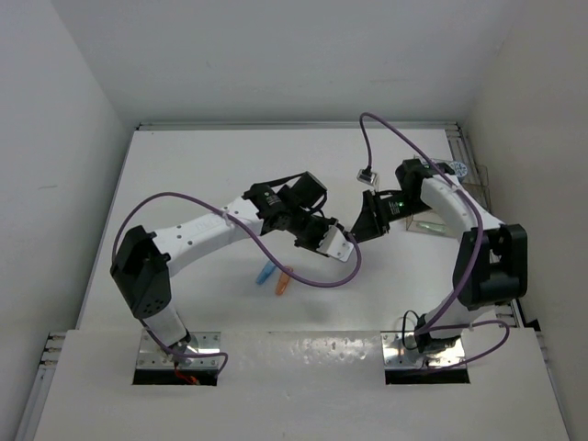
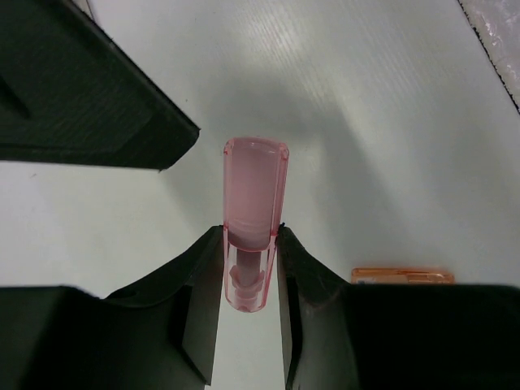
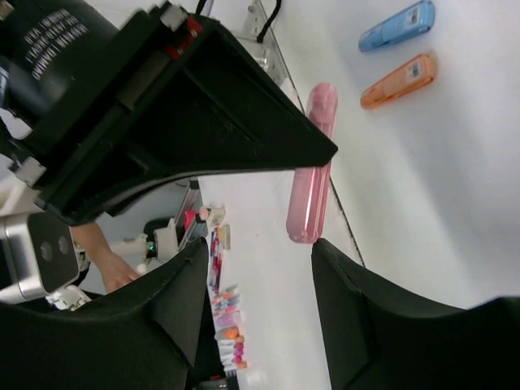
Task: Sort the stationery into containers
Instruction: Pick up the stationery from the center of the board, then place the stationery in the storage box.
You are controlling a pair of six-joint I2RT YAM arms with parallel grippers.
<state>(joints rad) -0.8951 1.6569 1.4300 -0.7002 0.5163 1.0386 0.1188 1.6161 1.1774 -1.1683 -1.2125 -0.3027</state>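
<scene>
White table (image 1: 211, 175), pale walls (image 1: 55, 138)

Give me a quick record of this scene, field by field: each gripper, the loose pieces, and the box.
left gripper: shut on pink capsule
right gripper: open, facing the pink capsule, not gripping it
loose on table: blue capsule and orange capsule, side by side
box: right side of table, contents unclear
</scene>
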